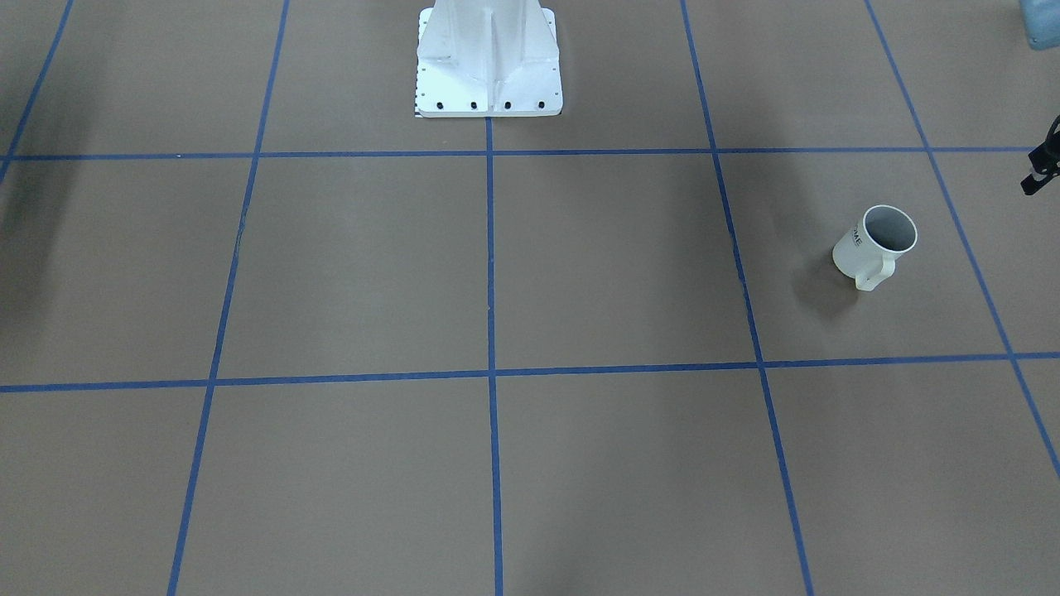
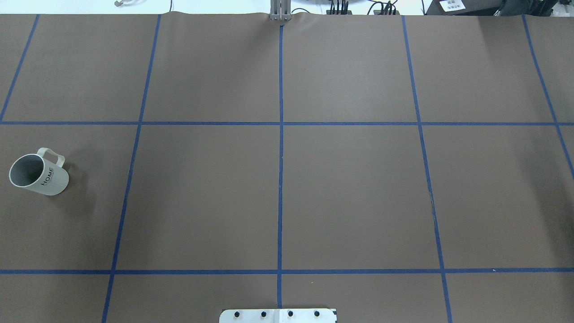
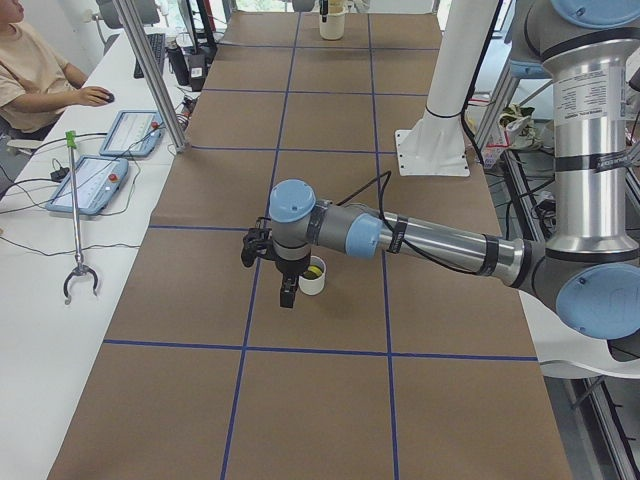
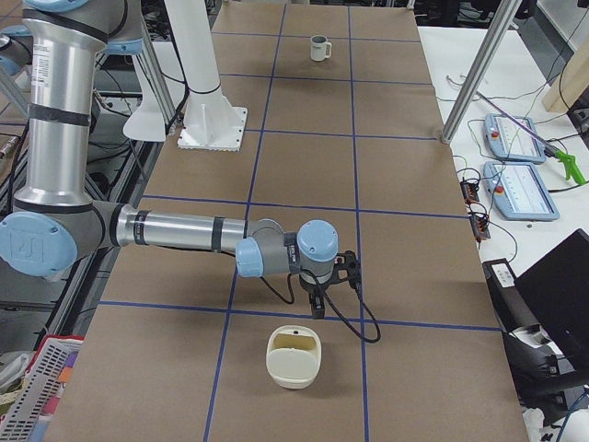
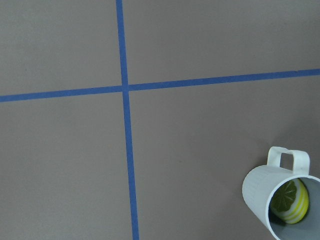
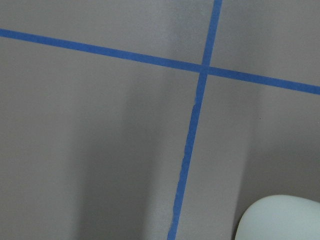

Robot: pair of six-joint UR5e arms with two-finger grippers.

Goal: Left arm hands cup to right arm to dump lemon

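Note:
The off-white cup (image 2: 45, 176) lettered HOME stands upright on the brown table, at the far left of the overhead view. It also shows in the front view (image 1: 861, 252) and the left side view (image 3: 313, 281). The yellow-green lemon (image 5: 290, 196) lies inside it and also shows in the left side view (image 3: 316, 268). My left gripper (image 3: 287, 296) hangs close beside the cup; only a black sliver of it (image 1: 1042, 164) shows in the front view, and it is open. My right gripper (image 4: 317, 304) hangs over the table's far end, away from the cup; it is open.
A cream container (image 4: 293, 357) sits on the table just in front of my right gripper; its rim shows in the right wrist view (image 6: 280, 217). The white robot base (image 1: 489, 62) stands mid-table. An operator (image 3: 35, 75) and control pendants (image 3: 90, 185) are at a side bench.

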